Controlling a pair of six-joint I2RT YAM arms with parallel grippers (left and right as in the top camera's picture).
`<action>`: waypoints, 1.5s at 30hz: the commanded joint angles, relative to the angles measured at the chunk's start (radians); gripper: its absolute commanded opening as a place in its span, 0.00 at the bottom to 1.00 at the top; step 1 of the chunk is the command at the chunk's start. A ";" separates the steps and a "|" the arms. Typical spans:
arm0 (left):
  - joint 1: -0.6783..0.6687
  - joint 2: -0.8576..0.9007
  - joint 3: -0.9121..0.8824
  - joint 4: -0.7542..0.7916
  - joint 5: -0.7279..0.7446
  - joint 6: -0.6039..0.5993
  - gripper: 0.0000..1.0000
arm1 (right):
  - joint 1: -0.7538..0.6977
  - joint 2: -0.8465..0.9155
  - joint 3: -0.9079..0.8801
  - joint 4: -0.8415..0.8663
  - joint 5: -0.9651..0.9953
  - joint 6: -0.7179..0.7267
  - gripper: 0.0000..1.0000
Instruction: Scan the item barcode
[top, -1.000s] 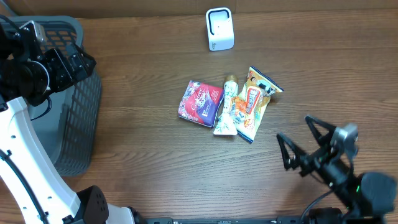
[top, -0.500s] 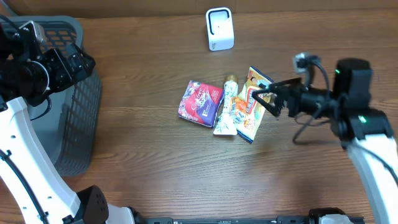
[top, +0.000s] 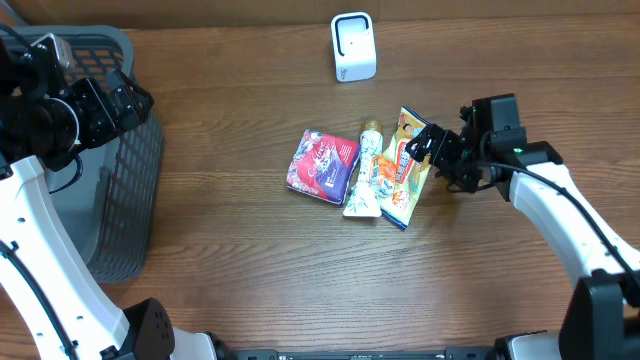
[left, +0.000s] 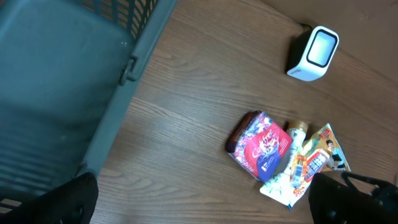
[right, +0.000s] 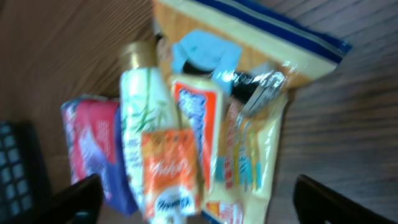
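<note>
1. Three packed goods lie side by side near the middle of the table (top: 250, 290), each one touching the next, with a small orange packet on top.
2. The yellow snack bag (top: 412, 160) is the rightmost of the three. It lies flat and a little slanted, with one short end toward the far edge of the table.
3. In the right wrist view this bag shows a blue stripe along one end and a red and white label. The print is blurred, so I cannot tell where the barcode is.
4. A tube (top: 366, 172) with a golden cap lies in the middle, pressed against the left side of the bag. A red and purple pouch (top: 322, 165) lies on the other side of the tube.
5. The white scanner (top: 353, 46) stands near the far edge of the table, well apart from the goods.
6. The right pincer (top: 437, 158) is at the right edge of the yellow snack bag, pointing toward it. Its fingers (right: 78, 196) stand wide apart, one at each lower corner of the right wrist view, and they hold nothing. No fingertip touches the bag.
7. The left pincer (top: 125, 100) is at the left side of the table, over the rim of a grey basket (top: 135, 210). It is spread fully and it is empty.
</note>
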 joint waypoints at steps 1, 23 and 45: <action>0.000 0.004 0.015 -0.002 -0.003 0.022 1.00 | 0.016 0.066 0.016 0.018 0.071 0.042 0.85; 0.000 0.004 0.015 -0.002 -0.003 0.022 1.00 | -0.084 0.154 0.312 -0.368 0.068 -0.111 0.15; 0.000 0.004 0.015 -0.002 -0.003 0.022 1.00 | 0.313 0.424 0.261 -0.172 -0.009 0.060 0.04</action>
